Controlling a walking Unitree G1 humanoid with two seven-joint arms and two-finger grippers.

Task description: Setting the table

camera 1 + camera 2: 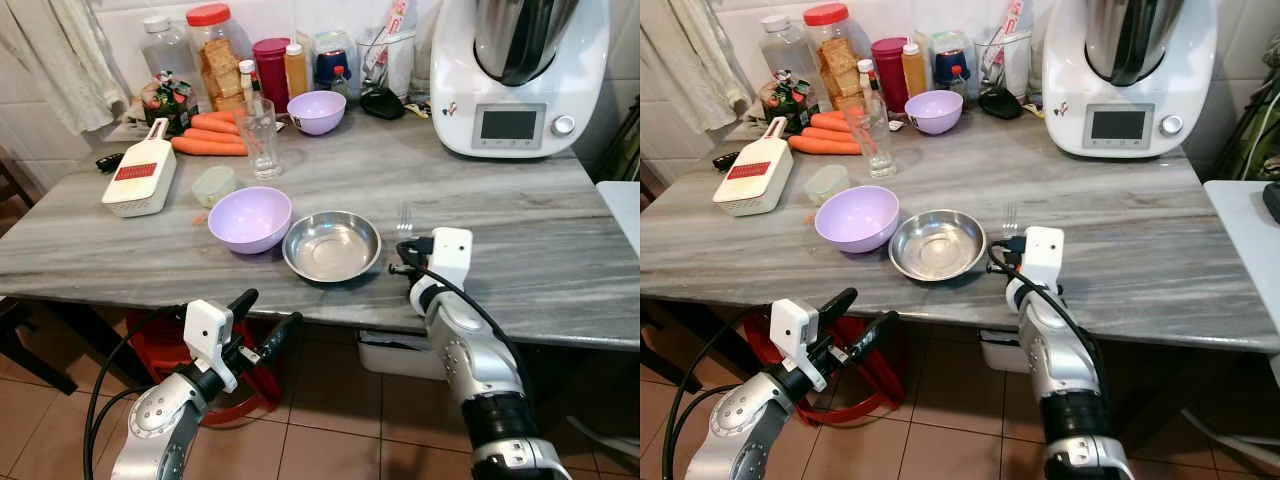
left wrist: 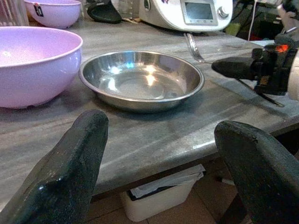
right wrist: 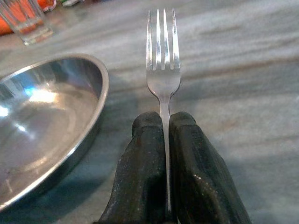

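My right gripper (image 3: pixel 164 128) pinches the fork (image 3: pixel 163 65) by its handle — tines pointing away over the marble table (image 1: pixel 500 220), just right of the steel bowl (image 1: pixel 331 245). A lilac bowl (image 1: pixel 249 217) sits touching that bowl's left side. My left gripper (image 1: pixel 262 318) hangs in front of the table edge, fingers spread.

R gripper (image 3: pixel 164 140) clamped; L gripper (image 2: pixel 161 154) fingers apart.
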